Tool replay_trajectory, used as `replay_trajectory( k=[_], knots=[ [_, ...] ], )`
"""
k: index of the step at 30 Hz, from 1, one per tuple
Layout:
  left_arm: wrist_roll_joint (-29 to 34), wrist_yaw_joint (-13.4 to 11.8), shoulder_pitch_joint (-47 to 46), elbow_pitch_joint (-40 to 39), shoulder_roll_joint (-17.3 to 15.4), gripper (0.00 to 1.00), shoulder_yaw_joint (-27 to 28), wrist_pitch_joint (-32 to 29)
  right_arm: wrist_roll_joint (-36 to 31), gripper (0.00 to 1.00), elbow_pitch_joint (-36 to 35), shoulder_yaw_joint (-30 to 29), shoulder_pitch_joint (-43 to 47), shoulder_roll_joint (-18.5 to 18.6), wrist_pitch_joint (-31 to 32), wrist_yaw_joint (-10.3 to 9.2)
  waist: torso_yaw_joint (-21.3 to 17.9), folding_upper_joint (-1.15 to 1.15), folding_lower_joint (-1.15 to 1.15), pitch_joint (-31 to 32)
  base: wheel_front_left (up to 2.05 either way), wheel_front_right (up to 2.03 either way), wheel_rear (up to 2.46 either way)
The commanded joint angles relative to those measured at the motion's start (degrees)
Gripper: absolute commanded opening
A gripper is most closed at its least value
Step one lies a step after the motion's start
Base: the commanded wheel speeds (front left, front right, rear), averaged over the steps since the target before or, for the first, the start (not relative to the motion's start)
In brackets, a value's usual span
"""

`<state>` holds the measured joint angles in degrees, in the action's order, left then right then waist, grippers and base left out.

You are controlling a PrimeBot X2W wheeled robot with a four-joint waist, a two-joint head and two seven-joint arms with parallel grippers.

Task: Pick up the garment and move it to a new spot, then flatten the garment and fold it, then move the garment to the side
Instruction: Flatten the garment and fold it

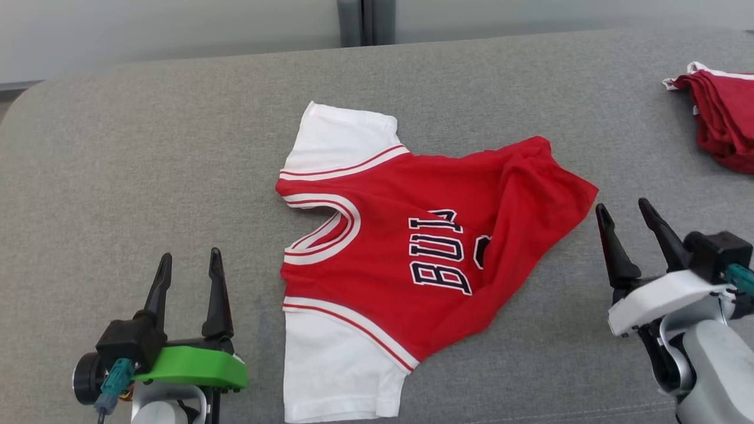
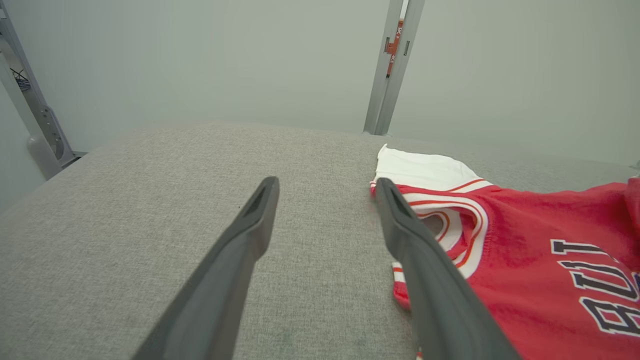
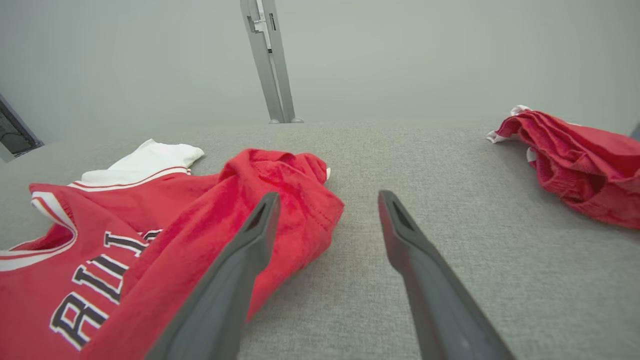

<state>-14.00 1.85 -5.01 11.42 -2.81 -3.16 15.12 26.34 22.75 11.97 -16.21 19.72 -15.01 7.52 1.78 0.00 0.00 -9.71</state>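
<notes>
Flanking the red-and-white garment (image 1: 424,247), which lies mid-counter (image 1: 147,176) with its hem end rumpled, my left claw (image 1: 191,253) and right claw (image 1: 621,204) stand fingers apart and empty, so flattening looks in hand, and I judge the right must next pinch that hem and draw it smooth.

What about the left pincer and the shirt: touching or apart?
Apart. Head view shows bare grey cushion between the left pincer and the shirt.

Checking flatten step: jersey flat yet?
Not flat: jersey has its hem end folded over, hiding part of the lettering; white sleeves lie spread.
</notes>
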Motion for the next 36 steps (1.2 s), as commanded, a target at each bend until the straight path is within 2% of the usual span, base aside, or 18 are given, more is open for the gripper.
replay_trajectory(
  k=[1,9,14,19,24,36],
  knots=[
    [0.4,0.3,0.8,0.0,-0.2,1.00,0.4,0.0,-0.7,1.00,-2.1,-1.5,2.2,-0.8,-0.2,-0.05,-1.1,0.00,0.00,0.6,0.00,0.00,0.00],
    [0.6,0.7,1.2,0.7,-0.2,1.00,1.0,0.0,-4.3,1.00,-12.7,-8.5,11.6,-6.2,-0.2,-0.05,-1.9,0.00,0.00,1.2,0.00,0.00,0.00],
    [2.0,1.4,0.2,1.6,-0.2,1.00,0.3,0.0,-5.9,1.00,-14.7,-9.1,13.4,-8.1,-0.2,-0.05,-2.2,0.00,0.00,0.9,0.00,0.00,0.00],
    [3.3,2.7,-3.0,4.3,-0.4,1.00,-1.0,0.0,-7.1,1.00,-15.9,-8.6,12.2,-8.4,-0.2,-0.05,-2.8,0.00,0.00,0.3,0.00,0.00,0.00],
    [4.7,3.9,-6.9,10.0,-0.9,1.00,-2.9,0.0,-8.0,1.00,-16.4,-7.5,11.0,-8.7,-0.2,-0.05,-4.0,0.00,0.00,-0.5,0.00,0.00,0.00],
    [6.0,5.6,-17.1,31.1,-3.4,1.00,-11.3,-1.2,-8.9,1.00,-16.0,-6.7,9.6,-9.5,-0.2,-0.05,-6.4,0.00,0.00,-2.6,0.00,0.00,0.00]
  ],
)
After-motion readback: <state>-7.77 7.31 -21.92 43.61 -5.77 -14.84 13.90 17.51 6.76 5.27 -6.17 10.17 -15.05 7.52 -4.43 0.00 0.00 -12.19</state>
